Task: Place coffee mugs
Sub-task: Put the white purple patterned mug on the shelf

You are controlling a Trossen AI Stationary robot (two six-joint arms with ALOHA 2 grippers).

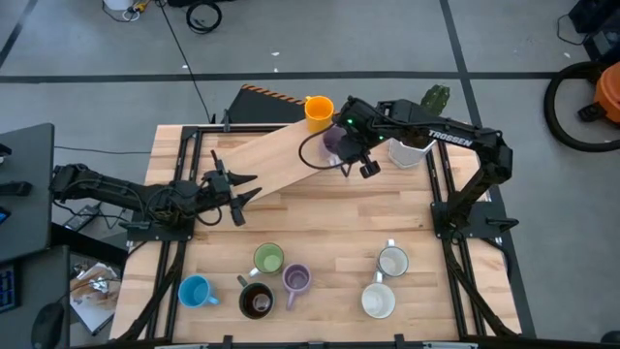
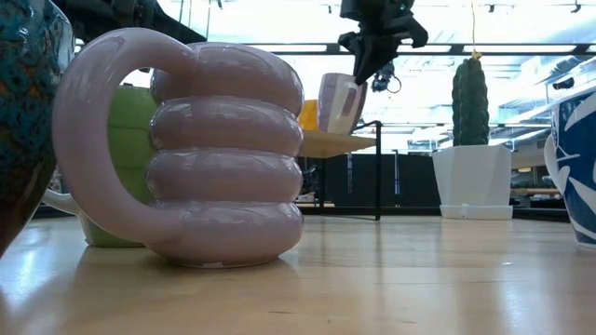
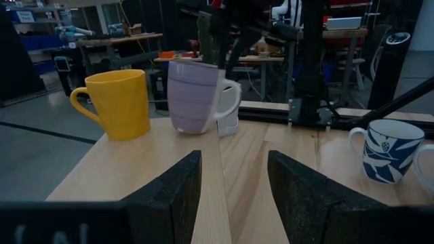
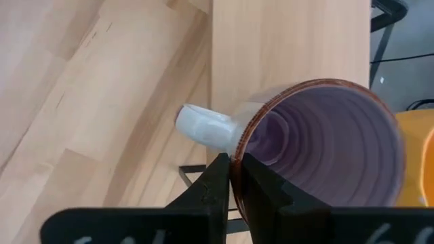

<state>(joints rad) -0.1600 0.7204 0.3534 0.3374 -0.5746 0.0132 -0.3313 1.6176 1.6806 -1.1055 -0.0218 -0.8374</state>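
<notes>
My right gripper (image 1: 339, 147) is shut on a lilac ribbed mug (image 3: 195, 97) with a pale handle. The mug stands on the raised wooden board (image 1: 271, 160), right beside the orange mug (image 1: 319, 111). My left gripper (image 1: 240, 189) is open at the board's low end and touches nothing. The lilac and orange mugs show beyond its fingers in the left wrist view. Six more mugs stand by their bases near the table's near edge: green (image 1: 268, 258), lilac (image 1: 295, 279), blue (image 1: 197, 291), dark brown (image 1: 256, 301) and two white (image 1: 392, 260) (image 1: 378, 301). My right gripper (image 4: 237, 161) pinches the lilac mug's rim (image 4: 239, 150) right next to the handle (image 4: 203, 129), with one finger inside the cup and one outside. The fingers come from above, pointing down. The mug is tilted, its base (image 3: 190, 129) at the board's surface; whether it rests there I cannot tell.
A white faceted pot with a cactus (image 1: 415, 147) stands just right of the board's high end, under the right arm. The board slopes across the table's far half. Bare table lies between the board and the near row of mugs. A white mug with blue leaves (image 3: 385, 150) stands on the table.
</notes>
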